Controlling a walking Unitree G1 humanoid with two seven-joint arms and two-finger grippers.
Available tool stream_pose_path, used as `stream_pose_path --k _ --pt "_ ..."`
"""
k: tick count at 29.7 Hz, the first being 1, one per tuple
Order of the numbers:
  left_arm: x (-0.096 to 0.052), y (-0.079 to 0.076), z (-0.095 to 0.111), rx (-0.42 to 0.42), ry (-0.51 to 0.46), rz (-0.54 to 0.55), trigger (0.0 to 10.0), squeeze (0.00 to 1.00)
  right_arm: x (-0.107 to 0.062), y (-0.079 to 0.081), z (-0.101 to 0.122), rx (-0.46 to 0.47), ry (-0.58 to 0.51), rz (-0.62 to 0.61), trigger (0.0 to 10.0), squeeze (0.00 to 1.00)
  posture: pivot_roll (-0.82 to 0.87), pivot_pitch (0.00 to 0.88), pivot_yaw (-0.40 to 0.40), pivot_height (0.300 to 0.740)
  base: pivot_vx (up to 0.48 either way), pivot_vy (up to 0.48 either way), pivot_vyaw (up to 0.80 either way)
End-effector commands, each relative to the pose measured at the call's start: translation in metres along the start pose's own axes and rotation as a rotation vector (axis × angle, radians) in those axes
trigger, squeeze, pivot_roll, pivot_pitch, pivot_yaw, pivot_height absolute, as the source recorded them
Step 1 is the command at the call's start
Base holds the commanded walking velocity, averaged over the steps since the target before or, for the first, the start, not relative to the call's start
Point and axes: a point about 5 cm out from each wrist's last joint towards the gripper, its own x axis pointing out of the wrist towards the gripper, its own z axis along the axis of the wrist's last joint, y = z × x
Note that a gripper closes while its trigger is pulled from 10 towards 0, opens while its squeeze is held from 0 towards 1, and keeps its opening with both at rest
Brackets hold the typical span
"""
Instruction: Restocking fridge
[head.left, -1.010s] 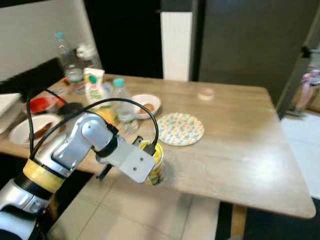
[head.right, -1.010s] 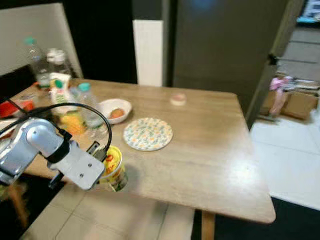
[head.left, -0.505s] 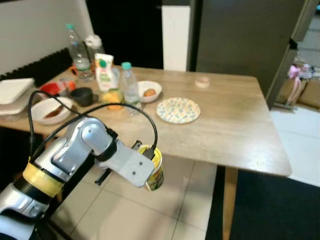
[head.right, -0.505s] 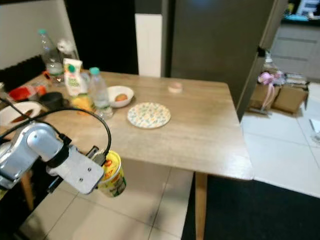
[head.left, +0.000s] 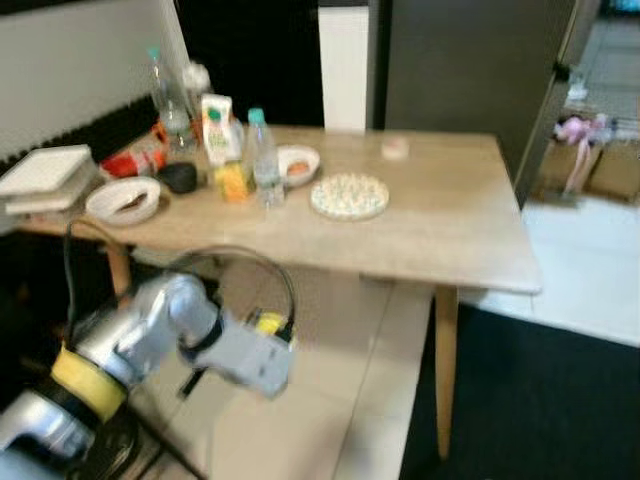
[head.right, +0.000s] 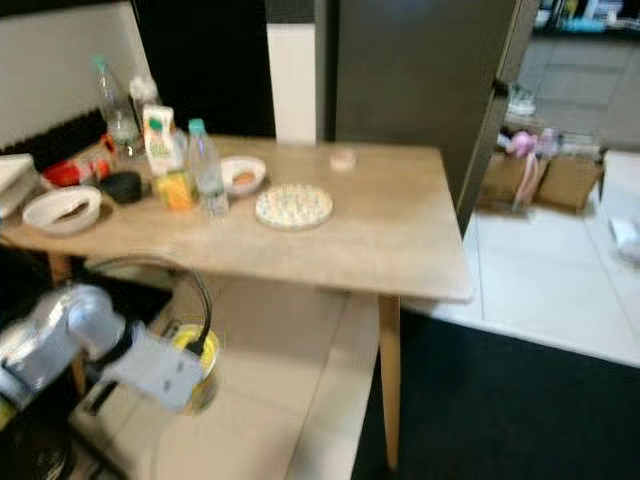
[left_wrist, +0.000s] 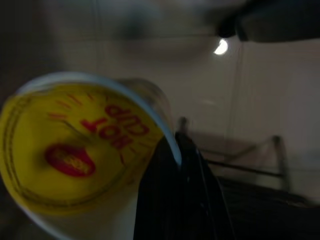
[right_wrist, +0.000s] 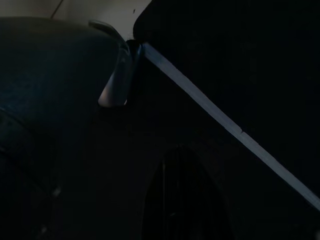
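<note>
A yellow cup (left_wrist: 75, 150) marked "HOT CUP" is held clamped in the left tool (head.right: 195, 365), low over the tiled floor (head.right: 300, 440), in front of the bench (head.right: 400, 250) and well apart from it. On the bench are seen bottles (head.right: 205, 168), a carton (head.right: 158, 140), a bowl (head.right: 242, 174), a patterned plate (head.right: 294, 206) and a white dish (head.right: 62, 210). A dark fridge (head.right: 410, 70) stands behind the bench. The right wrist view is very dark; whether the right tool (right_wrist: 180, 200) is apart or together cannot be told
</note>
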Motion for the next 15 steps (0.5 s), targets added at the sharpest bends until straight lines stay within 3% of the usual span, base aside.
stream_pose_path --k 1,5,6,7,8,12,14,15 --pt "0.02 -0.006 -0.001 -0.032 0.006 -0.015 10.0 0.0 0.002 0.012 0.008 -0.017 -0.013 0.039 10.0 0.0 -0.08 0.0 0.057 0.74 0.0 0.0 0.0" --pt "0.059 -0.025 -0.014 -0.137 0.036 -0.04 10.0 0.0 0.002 0.01 0.005 -0.019 -0.01 0.037 10.0 0.0 -0.09 0.0 0.053 0.74 0.0 0.0 0.0" --pt "0.059 -0.025 -0.014 -0.137 0.036 -0.04 10.0 0.0 0.002 0.01 0.005 -0.019 -0.01 0.037 10.0 0.0 -0.09 0.0 0.053 0.74 0.0 0.0 0.0" --pt "0.076 -0.033 -0.018 -0.191 0.04 -0.035 10.0 0.0 0.001 0.009 0.002 -0.02 -0.004 0.036 10.0 0.0 -0.09 0.0 0.051 0.74 0.0 0.0 0.0" --pt "0.076 -0.033 -0.018 -0.191 0.04 -0.035 10.0 0.0 0.001 0.009 0.002 -0.02 -0.004 0.036 10.0 0.0 -0.09 0.0 0.051 0.74 0.0 0.0 0.0" --pt "0.121 -0.065 -0.027 -0.354 0.082 0.011 10.0 0.0 0.001 0.006 -0.003 -0.017 0.003 0.031 10.0 0.0 -0.09 0.0 0.052 0.74 0.0 0.0 0.0" --pt "0.132 -0.079 -0.032 -0.421 0.102 0.016 10.0 0.0 0.0 0.005 -0.004 -0.019 0.005 0.03 10.0 0.0 -0.09 0.0 0.052 0.74 0.0 0.0 0.0" --pt "0.132 -0.079 -0.032 -0.421 0.102 0.016 10.0 0.0 0.0 0.005 -0.004 -0.019 0.005 0.03 10.0 0.0 -0.09 0.0 0.052 0.74 0.0 0.0 0.0"
